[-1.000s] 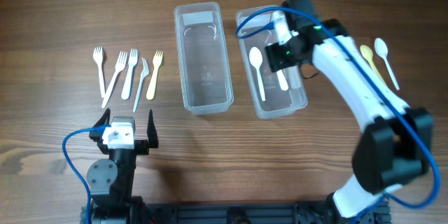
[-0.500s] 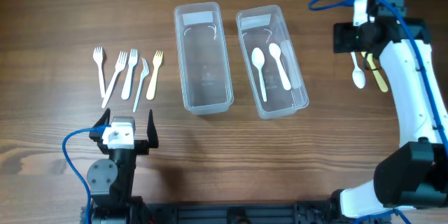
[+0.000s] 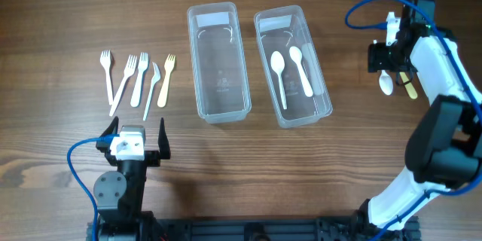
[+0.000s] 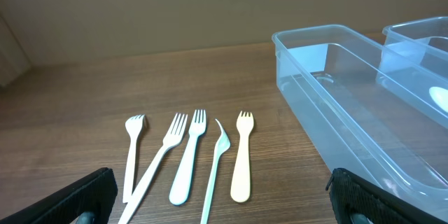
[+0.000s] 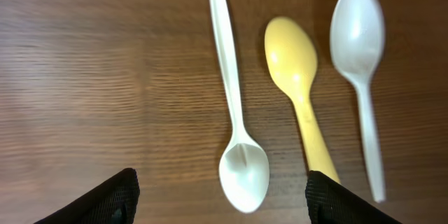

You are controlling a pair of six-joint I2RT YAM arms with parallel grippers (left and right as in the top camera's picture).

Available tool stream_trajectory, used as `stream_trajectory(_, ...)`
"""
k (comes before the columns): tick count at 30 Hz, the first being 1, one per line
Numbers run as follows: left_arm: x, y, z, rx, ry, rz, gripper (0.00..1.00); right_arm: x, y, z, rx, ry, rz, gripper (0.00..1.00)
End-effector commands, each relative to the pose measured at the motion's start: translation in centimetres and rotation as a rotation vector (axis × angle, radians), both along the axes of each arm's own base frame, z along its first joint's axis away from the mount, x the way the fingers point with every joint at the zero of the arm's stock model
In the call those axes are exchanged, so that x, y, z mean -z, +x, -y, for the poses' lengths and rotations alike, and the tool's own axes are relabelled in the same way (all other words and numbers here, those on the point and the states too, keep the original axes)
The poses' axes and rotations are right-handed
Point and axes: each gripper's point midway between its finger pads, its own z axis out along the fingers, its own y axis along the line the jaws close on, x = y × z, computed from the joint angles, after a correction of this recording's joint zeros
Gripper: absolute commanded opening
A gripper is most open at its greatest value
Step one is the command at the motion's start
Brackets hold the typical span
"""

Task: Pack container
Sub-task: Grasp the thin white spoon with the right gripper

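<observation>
The main thing was a clear plastic rectangular container (image 3: 279,24) that sat lengthwise near the middle of the brown wooden table (image 3: 60,15). It was see-through with rounded corners and a raised rim. Two white plastic spoons (image 3: 280,79) lay side by side on its floor, bowls toward the far end, handles angled a bit.

Just beside that container on its left was a second clear plastic container (image 3: 218,68) of the same shape, roughly parallel, and I couldn't tell whether the two walls touched.

Further left of the spoon container, past its twin, was a row of plastic cutlery: three white forks (image 3: 139,79), one thin white piece (image 3: 152,89) that I couldn't identify for sure, and a pale yellow fork (image 3: 166,79).

Well off to the container's right, three loose spoons lay on the wood: a white plastic spoon (image 5: 234,112) with its bowl flipped the opposite way to the others, a yellow plastic spoon (image 5: 301,91), and another white spoon (image 5: 360,63). The right gripper (image 3: 392,64) hung over those, fingers spread wide, nothing between them.

The left gripper (image 3: 138,132) was on the near side, left of the container and below the forks, jaws fully apart and holding nothing.
</observation>
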Motion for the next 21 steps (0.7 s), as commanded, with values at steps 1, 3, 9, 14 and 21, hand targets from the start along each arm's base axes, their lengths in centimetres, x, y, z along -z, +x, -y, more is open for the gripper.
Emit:
stream_trajectory(1, 0.2, 0.0, 0.0, 0.005, 0.018, 0.002, 1.00, 2.7, -0.4, 0.0, 0.005, 0.063, -0.041, 0.76)
stream_trajectory(3, 0.2, 0.0, 0.0, 0.005, 0.018, 0.002, 1.00, 3.6, -0.4, -0.1, 0.005, 0.089, -0.052, 0.76)
stream_trajectory(9, 0.2, 0.0, 0.0, 0.005, 0.018, 0.002, 1.00, 4.8, -0.6, -0.3, 0.023, 0.111, -0.072, 0.72)
stream_trajectory(14, 0.2, 0.0, 0.0, 0.005, 0.018, 0.002, 1.00, 6.1, -0.7, -0.4, 0.032, 0.118, -0.096, 0.69)
stream_trajectory(21, 0.2, 0.0, 0.0, 0.005, 0.018, 0.002, 1.00, 7.1, -0.5, -0.3, 0.048, 0.122, -0.097, 0.69)
